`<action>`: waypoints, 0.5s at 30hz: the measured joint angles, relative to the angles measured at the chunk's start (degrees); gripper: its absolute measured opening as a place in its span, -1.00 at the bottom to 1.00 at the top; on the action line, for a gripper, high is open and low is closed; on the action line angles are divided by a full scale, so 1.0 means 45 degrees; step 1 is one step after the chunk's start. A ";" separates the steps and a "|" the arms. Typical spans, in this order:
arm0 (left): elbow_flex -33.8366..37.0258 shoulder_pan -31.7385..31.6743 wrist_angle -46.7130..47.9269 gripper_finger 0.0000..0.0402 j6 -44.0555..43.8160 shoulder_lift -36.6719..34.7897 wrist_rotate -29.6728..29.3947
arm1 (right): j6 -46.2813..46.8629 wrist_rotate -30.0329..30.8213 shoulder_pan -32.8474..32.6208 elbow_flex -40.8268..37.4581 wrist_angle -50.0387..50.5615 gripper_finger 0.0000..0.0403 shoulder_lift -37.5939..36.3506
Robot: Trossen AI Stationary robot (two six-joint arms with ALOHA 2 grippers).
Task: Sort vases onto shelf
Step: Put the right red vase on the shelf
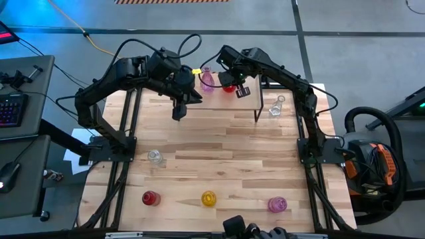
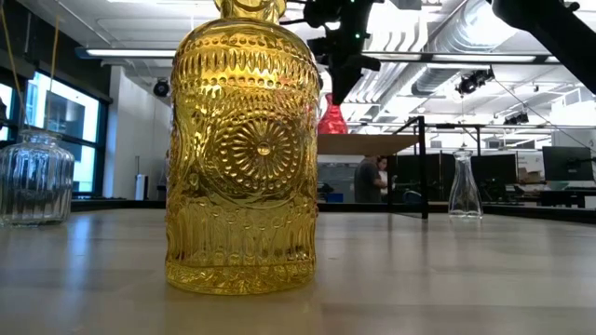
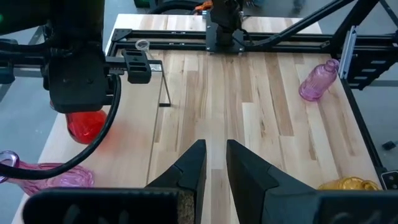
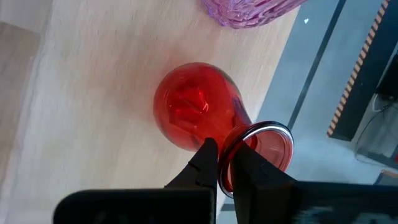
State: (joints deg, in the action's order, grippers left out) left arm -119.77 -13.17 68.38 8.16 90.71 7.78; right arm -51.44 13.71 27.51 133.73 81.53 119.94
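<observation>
A: Right gripper [image 4: 225,163] pinches the neck of the round-bellied red glass vase [image 4: 193,115], on the light wood-topped shelf [image 4: 81,81]; only its wrist view shows that.

B: Left gripper [image 3: 214,163], fingers narrowly parted, hovers above bare table [image 3: 249,99].

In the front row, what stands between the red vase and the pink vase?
A yellow vase stands between the red vase and the pink vase, seen in the high view.

Lab or office, monitors [image 2: 566,164], exposed ceiling ducts [image 2: 438,37]
</observation>
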 joint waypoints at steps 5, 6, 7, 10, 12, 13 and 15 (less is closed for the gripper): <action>0.0000 0.0000 0.0009 -0.72 0.0000 -0.0002 -0.0002 | -0.0024 0.0007 0.0000 0.0000 -0.0007 -1.00 0.0000; 0.0000 0.0000 0.0070 -0.72 0.0000 -0.0002 -0.0002 | -0.0020 0.0007 0.0000 0.0000 -0.0028 -1.00 0.0000; 0.0000 0.0000 0.0137 -0.72 0.0000 -0.0002 -0.0002 | -0.0013 0.0001 0.0000 0.0000 -0.0064 -1.00 0.0000; 0.0000 0.0000 0.0276 -0.72 0.0000 -0.0002 -0.0002 | -0.0025 -0.0003 0.0000 0.0000 -0.0085 -0.98 0.0000; 0.0000 0.0000 0.0291 -0.72 0.0000 -0.0002 -0.0002 | -0.0028 0.0001 0.0000 0.0000 -0.0086 -0.94 0.0000; 0.0000 0.0000 0.0291 -0.72 0.0012 -0.0002 -0.0002 | -0.0015 0.0002 0.0000 0.0000 -0.0095 -0.92 0.0000; 0.0000 0.0000 0.0291 -0.72 0.0136 -0.0002 -0.0002 | -0.0015 0.0002 0.0000 -0.0005 -0.0095 -0.88 0.0000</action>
State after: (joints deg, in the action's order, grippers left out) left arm -119.77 -13.17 69.69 8.78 90.70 7.77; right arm -51.51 13.72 27.51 133.71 81.10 119.94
